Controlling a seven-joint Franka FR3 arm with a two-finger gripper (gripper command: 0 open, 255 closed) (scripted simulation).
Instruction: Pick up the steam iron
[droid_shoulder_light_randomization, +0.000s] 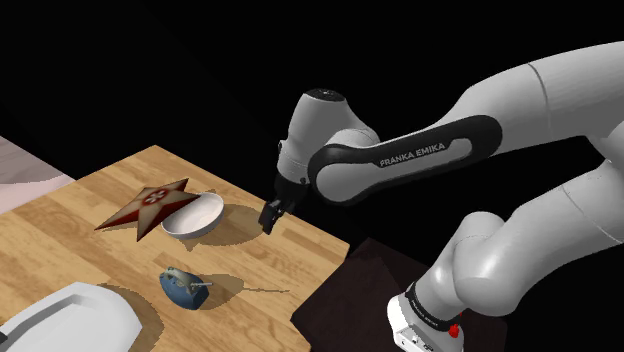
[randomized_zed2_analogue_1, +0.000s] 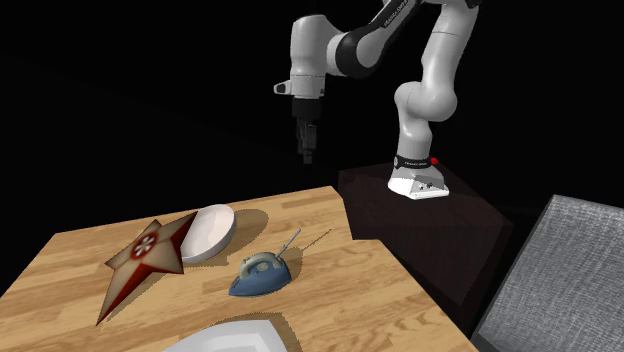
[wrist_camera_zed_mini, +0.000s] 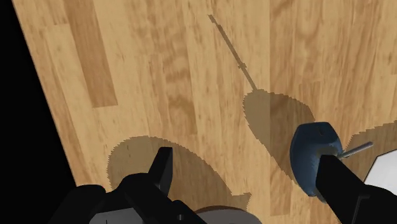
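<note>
Fingers (wrist_camera_zed_mini: 162, 168) spread wide, holding nothing, hovering well above the wooden surface (droid_shoulder_light_randomization: 290, 260) near its stand-side edge. Blue steam iron (droid_shoulder_light_randomization: 183, 288) rests on its soleplate mid-surface, just outside one finger, not between them. Long axis seems to run toward the stand-side edge. Judged: shift sideways, then descend. White bowl (droid_shoulder_light_randomization: 195, 215) and red star (droid_shoulder_light_randomization: 145, 205) lie beyond.

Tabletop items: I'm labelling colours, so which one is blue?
The steam iron, small with a handle on top. The bowl is white, and the star is red and tan.
</note>
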